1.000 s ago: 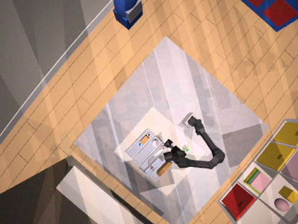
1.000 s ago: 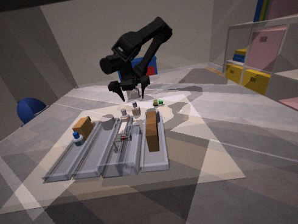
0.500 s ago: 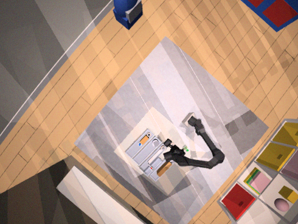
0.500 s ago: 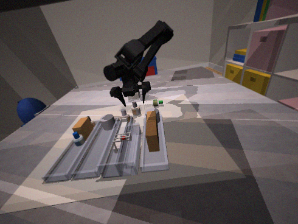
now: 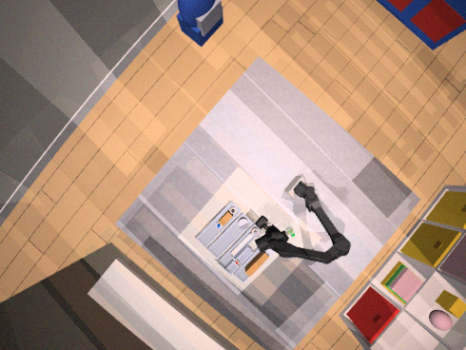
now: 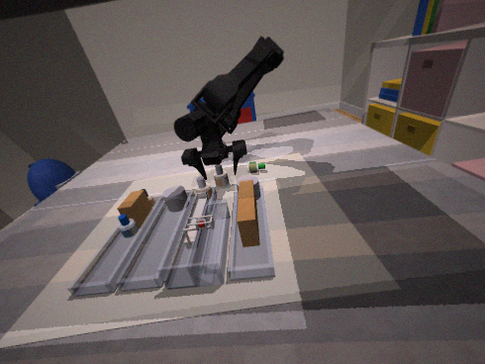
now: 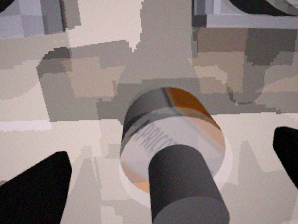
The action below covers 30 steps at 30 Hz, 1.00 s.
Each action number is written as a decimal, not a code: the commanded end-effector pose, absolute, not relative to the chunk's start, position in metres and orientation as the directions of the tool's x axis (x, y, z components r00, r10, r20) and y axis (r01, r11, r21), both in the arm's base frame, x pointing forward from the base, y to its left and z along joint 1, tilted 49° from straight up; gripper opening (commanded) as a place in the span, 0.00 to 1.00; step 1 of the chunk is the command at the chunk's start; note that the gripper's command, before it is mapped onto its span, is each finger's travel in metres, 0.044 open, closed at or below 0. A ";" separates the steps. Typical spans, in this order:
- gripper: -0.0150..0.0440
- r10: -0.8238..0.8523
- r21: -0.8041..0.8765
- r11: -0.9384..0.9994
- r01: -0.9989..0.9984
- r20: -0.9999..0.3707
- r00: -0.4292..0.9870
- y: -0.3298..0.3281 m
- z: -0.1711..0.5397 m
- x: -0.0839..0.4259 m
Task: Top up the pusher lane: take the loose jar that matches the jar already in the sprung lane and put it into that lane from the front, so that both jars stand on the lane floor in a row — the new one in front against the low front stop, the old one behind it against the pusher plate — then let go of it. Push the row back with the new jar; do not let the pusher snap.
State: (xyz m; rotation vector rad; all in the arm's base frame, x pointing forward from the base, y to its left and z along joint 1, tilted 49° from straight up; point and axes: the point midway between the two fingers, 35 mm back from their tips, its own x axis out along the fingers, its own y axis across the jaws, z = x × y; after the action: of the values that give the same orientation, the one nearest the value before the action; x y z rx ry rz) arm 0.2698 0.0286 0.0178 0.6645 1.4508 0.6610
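Observation:
The loose jar (image 6: pixel 221 179) (image 7: pixel 175 135), clear with an orange and grey band, partly legible lettering and a narrow dark grey cap, stands upright outside the lanes, in front of them. My gripper (image 6: pixel 220 176) (image 7: pixel 173 149) is open and points down, with one finger on each side of this jar; nothing is gripped. A similar grey-capped jar (image 6: pixel 203 189) (image 5: pixel 255 231) stands at the front end of the sprung lane (image 6: pixel 195 278). A pale frame with a red mark (image 6: pixel 201 226) (image 5: pixel 237 262) is farther back on that lane. The jar's contact with the pusher plate cannot be made out.
A green-capped jar (image 6: pixel 253 167) (image 5: pixel 290 232) lies on its side nearby. Neighbouring lanes hold a grey cylinder (image 6: pixel 175 199) (image 5: pixel 242 222), a blue-capped jar (image 6: pixel 127 227) (image 5: pixel 219 225) and orange-brown blocks (image 6: pixel 248 225) (image 5: pixel 257 263). Lane front edges (image 7: pixel 240 21) cross the top of the wrist view.

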 end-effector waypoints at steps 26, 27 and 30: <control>0.25 0.750 0.750 0.661 0.005 -0.661 0.019 0.005 0.039 0.273; 0.25 0.750 0.750 0.662 0.005 -0.662 0.019 0.000 0.043 0.273; 0.25 0.749 0.749 0.662 0.006 -0.662 0.018 -0.013 0.055 0.272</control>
State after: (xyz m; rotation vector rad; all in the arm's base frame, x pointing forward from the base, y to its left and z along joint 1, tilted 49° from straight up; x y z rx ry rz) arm 0.2720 0.0013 0.0426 0.6818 1.4585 0.6525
